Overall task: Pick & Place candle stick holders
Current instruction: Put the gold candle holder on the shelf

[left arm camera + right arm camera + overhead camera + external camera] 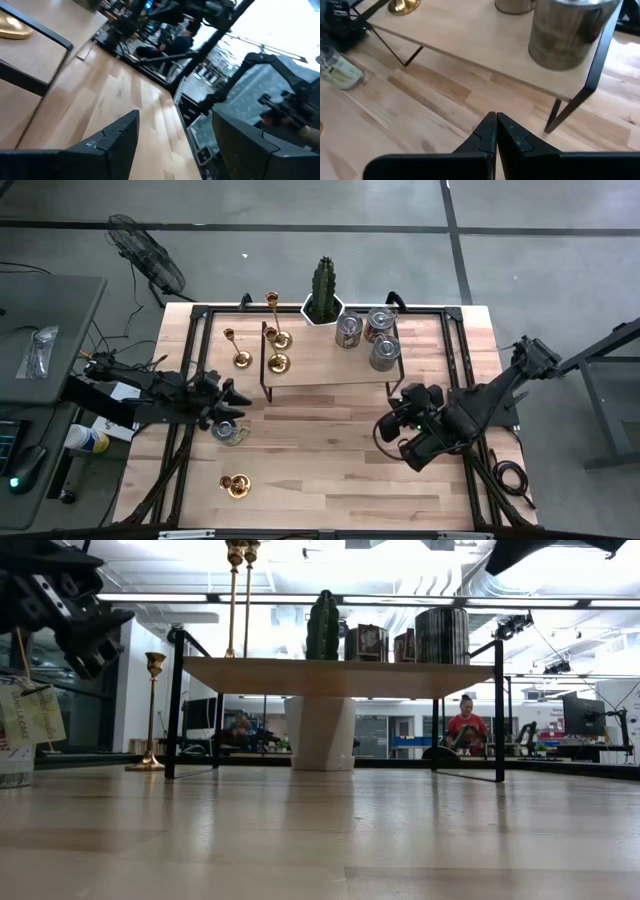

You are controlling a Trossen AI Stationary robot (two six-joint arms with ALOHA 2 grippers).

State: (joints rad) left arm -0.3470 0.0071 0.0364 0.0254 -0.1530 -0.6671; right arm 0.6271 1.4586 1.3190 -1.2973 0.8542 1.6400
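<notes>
Right gripper (408, 438) hovering high over bare table (330, 460) in front of small shelf (330, 370), fingers (492, 132) pressed together, holding nothing. Left gripper (232, 402) reaching in from left side, fingers (112, 145) spread, above small jar (230, 432). Candle holders: two (278, 340) standing on shelf, one (240, 358) beside it, one (236, 485) sitting near front edge.

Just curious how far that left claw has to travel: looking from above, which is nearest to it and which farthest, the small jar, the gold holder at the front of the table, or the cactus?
1. Small jar, right beside the left claw.
2. Front gold holder, alone near the table's front edge.
3. Cactus, at the back behind the shelf.
</notes>
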